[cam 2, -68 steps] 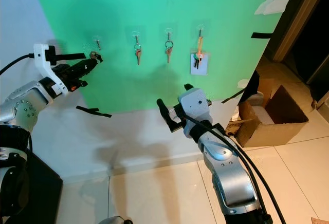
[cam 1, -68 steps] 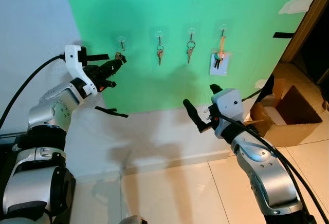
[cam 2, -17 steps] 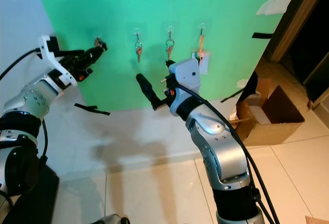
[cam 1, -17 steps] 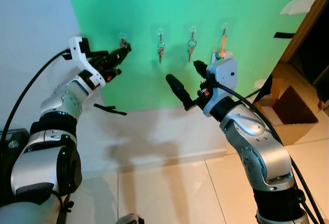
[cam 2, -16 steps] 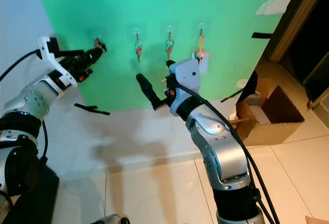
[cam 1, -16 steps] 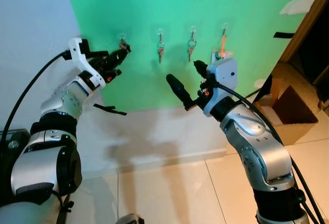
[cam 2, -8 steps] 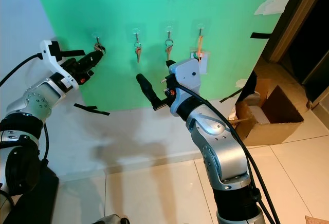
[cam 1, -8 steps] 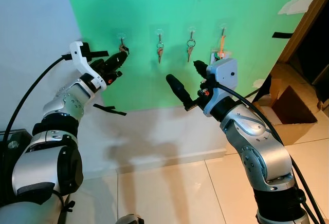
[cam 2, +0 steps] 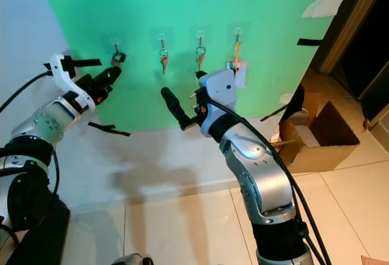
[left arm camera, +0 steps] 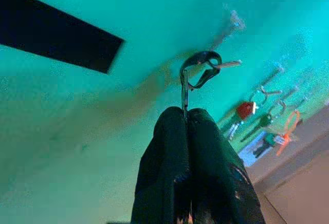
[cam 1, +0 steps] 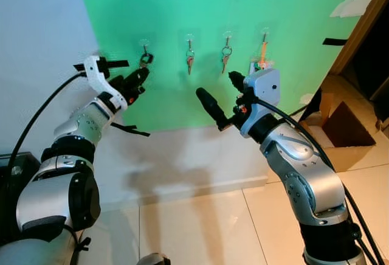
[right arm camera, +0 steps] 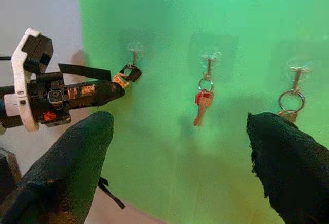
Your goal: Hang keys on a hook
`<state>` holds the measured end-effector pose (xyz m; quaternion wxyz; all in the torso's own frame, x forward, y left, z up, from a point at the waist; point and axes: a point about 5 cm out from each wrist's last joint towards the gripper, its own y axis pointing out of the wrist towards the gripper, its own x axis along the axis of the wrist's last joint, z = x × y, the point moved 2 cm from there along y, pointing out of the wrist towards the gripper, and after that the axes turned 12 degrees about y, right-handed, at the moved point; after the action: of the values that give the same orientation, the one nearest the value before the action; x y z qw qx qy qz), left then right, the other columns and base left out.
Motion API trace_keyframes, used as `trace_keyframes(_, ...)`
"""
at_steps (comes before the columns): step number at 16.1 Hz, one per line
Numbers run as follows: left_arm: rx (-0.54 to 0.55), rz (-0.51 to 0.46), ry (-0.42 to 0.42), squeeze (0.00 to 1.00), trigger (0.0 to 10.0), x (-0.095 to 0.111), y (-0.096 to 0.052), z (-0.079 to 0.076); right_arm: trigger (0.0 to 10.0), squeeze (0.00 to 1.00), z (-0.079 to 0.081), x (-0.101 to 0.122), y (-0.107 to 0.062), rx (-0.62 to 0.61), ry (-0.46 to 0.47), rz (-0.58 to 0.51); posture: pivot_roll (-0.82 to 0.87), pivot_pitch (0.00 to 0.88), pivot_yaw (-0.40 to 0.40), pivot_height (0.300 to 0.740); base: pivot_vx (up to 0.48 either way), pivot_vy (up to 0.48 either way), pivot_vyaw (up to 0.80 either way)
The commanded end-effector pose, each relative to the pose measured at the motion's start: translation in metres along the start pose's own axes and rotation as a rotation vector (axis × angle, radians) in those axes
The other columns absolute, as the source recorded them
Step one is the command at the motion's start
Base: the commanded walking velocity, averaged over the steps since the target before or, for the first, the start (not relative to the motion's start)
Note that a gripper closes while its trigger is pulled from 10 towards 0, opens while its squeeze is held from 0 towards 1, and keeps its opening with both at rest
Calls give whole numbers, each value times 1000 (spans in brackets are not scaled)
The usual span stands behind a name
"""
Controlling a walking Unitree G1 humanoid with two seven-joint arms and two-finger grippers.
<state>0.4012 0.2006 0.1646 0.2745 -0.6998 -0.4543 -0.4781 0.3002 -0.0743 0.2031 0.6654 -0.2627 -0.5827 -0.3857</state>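
Keys (left arm camera: 201, 70) sit at the leftmost hook (cam 1: 144, 47) on the green wall (cam 1: 243, 10), the dark ring looped at the hook's prong while the left gripper (cam 1: 141, 75) pinches the flat metal below the ring. In the left wrist view both black fingers (left arm camera: 169, 172) are pressed together on that metal, so this gripper is clamped on the keys. Compared with 4.2 s ago, when the keys were held out level with the hook and a little off it, the left gripper has come in to the wall. Over the last second it has dropped slightly, so the ring now hangs under the hook instead of beside it.

Right gripper (cam 1: 220, 99) is raised in front of the wall below the middle hooks, fingers spread wide apart with nothing between them. It was lower and nearer the floor 4.2 s ago; since about a second ago it has not shifted.

Three other hooks to the right are occupied: a red-headed key (right arm camera: 202, 100), a key on a round ring (cam 1: 225, 56), and an orange strap with a tag (cam 1: 261, 61).

Black tape strip (cam 1: 130, 131) is stuck on the wall below the left arm. Cardboard box (cam 1: 343, 128) stands on the floor by the doorway at right.
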Motion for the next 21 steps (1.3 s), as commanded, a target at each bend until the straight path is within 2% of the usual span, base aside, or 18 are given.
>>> trace_keyframes(1, 15, -14, -6, 0, 10000, 7, 2, 1, 10000, 0, 1, 4, 3, 8, -24, -3, -101, 0, 12, 740, 0, 0, 0)
trace_keyframes(7, -2, -23, 12, 0, 10000, 9, 2, -1, 10000, 0, 2, 4, 3, 11, -27, -3, -101, 0, 12, 740, 0, 0, 0)
trace_keyframes(9, -6, 0, 52, 0, 10000, 7, 3, -3, 10000, 0, 2, 4, 3, 11, -26, -2, -101, 0, 12, 740, 0, 0, 0)
trace_keyframes(11, 13, 65, 164, 0, 10000, 0, 5, -3, 10000, 0, 2, 4, 4, 11, -27, -2, -100, 0, 10, 740, 0, 0, 0)
trace_keyframes(17, 47, 90, 245, 0, 10000, -1, 8, -2, 10000, 0, 2, 4, 5, 13, -28, -3, -99, 0, 12, 740, 0, 0, 0)
trace_keyframes(19, 52, 95, 297, 0, 10000, -2, 8, -3, 10000, 0, 2, 4, 5, 11, -27, -4, -98, 0, 12, 740, 0, 0, 0)
trace_keyframes(20, 55, 89, 333, 1000, 10000, -2, 8, -3, 10000, 0, 1, 4, 5, 8, -28, -3, -97, 0, 12, 740, 0, 0, 0)
trace_keyframes(21, 70, 79, 366, 1000, 10000, -1, 8, -3, 10000, 0, 0, 4, 5, 2, -29, -2, -96, 0, 12, 740, 0, 0, 0)
